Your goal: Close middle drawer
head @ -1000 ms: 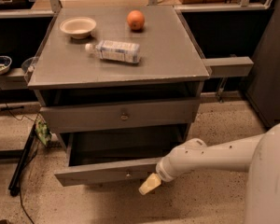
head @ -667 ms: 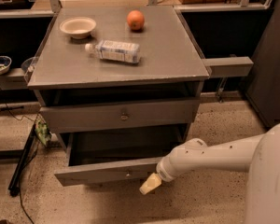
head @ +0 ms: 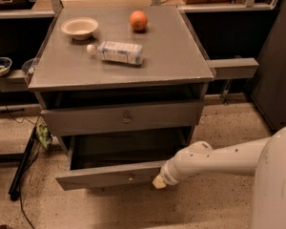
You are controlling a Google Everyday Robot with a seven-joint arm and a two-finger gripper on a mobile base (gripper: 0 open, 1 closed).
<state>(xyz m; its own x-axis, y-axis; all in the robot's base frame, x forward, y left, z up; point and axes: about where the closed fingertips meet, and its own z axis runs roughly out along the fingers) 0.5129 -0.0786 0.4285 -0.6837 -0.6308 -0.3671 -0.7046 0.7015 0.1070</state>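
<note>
Here's the grey metal desk (head: 174, 56), flat top and drawers below. Under its front edge, the wide, shallow grey middle drawer (head: 97, 177) with its small round knob stands pulled well out, the dark inside showing. The cream-tipped gripper (head: 159, 181) on the white robot arm (head: 219, 159) sits at the right end of that drawer's front panel, below the desk's front right corner; open or closed, I cannot tell. Above it, the uppermost grey drawer front (head: 86, 121) lies nearly flush. Near the back left corner sits a shallow cream bowl (head: 79, 27), near the back edge a round orange fruit (head: 138, 20), and a clear plastic bottle (head: 117, 52) lies on its side mid-top.
</note>
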